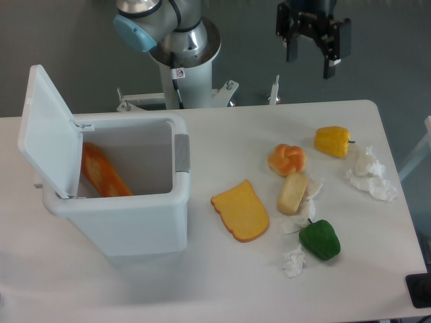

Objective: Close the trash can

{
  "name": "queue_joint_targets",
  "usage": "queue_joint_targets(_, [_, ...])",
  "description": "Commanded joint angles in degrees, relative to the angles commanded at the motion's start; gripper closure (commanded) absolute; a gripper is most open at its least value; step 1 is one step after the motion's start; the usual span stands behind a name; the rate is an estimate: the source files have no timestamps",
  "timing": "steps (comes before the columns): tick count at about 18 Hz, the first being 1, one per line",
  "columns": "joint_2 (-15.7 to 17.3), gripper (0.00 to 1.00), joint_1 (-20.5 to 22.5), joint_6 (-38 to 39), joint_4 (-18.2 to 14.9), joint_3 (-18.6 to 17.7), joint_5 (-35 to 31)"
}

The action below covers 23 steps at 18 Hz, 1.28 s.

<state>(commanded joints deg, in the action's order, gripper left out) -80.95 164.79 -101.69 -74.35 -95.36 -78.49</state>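
Observation:
The trash can (135, 222) is a large white bin standing on the left of the table. Its flat lid (46, 131) stands swung up and open on the left side. A grey latch tab (182, 153) sits on its right rim. An orange loaf-shaped item (104, 173) lies inside. My gripper (310, 64) hangs high at the back right, well away from the bin, open with nothing between its fingers.
On the right of the white table (222, 289) lie a yellow bread slice (241, 210), a bun (287, 159), a cheese wedge (292, 194), a yellow pepper (333, 140), a green pepper (320, 239) and crumpled paper (370, 173). The robot base (182, 60) stands behind the bin.

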Motion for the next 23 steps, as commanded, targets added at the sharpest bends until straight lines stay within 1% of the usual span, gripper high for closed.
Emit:
queue_joint_targets(6, [0.0, 0.00, -0.1, 0.2, -0.2, 0.4, 0.3])
queue_joint_targets(7, [-0.1, 0.00, -0.1, 0.2, -0.2, 0.6, 1.1])
queue_joint_targets(8, [-0.1, 0.00, 0.1, 0.4, -0.2, 0.8, 3.7])
queue_joint_targets(9, [-0.1, 0.00, 0.1, 1.6, 0.0, 1.0, 4.3])
queue_joint_targets(13, [0.1, 0.00, -0.1, 10.7, 0.5, 1.1, 7.5])
queue_joint_targets(18, [0.5, 0.00, -0.1, 21.3, 0.5, 1.1, 17.2])
queue_joint_targets(21, [0.5, 0.00, -0.1, 26.7, 0.6, 1.1, 24.5])
queue_joint_targets(23, [0.6, 0.00, -0.3, 30.6, 0.6, 1.6, 27.1])
